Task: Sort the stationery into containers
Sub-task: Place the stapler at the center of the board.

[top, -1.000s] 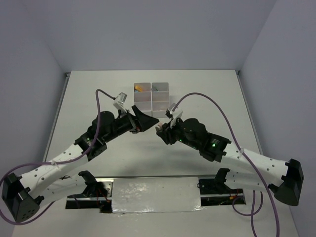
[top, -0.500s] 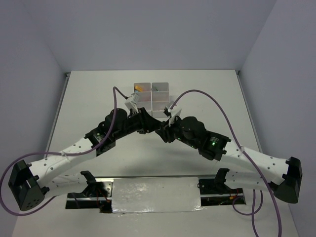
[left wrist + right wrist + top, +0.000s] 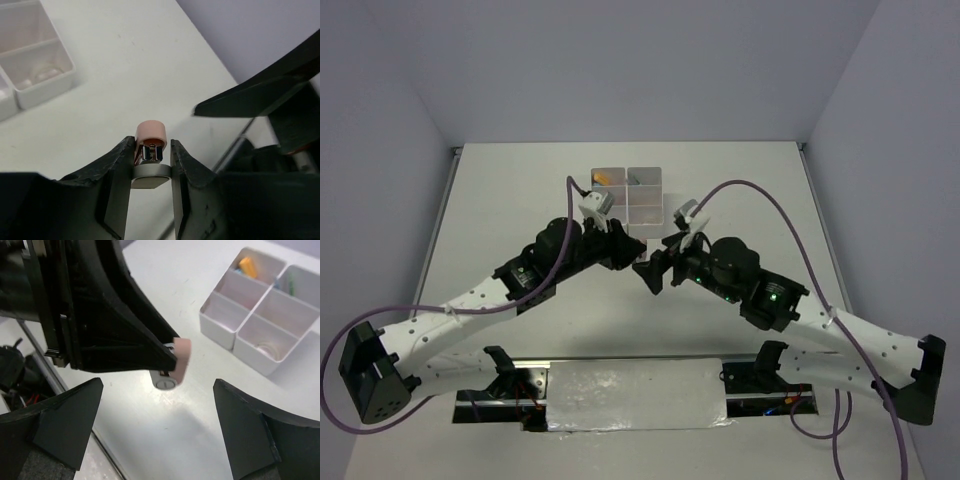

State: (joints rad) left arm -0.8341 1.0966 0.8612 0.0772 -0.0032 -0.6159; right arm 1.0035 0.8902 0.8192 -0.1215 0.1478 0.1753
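A stubby marker with a pink cap (image 3: pixel 151 131) and a pale grey barrel hangs above the table, pinched between the black fingers of my left gripper (image 3: pixel 151 150), which is shut on it. The right wrist view shows the same marker (image 3: pixel 176 362) sticking out of the left gripper's fingertips (image 3: pixel 150 347). My right gripper (image 3: pixel 158 390) faces it, open wide, touching nothing. In the top view the left gripper (image 3: pixel 628 246) and the right gripper (image 3: pixel 648 270) meet mid-table, just in front of the white containers (image 3: pixel 628 196).
The containers (image 3: pixel 218 326) hold an orange piece (image 3: pixel 246 265), a green item (image 3: pixel 292 287) and a clear tape ring (image 3: pixel 267 350). One finger of the right gripper (image 3: pixel 260 95) shows at the upper right of the left wrist view. The table's near edge lies well away from both grippers.
The left arm reached in and shut on the marker that the right gripper held. The right gripper then opened wide and rose a little.
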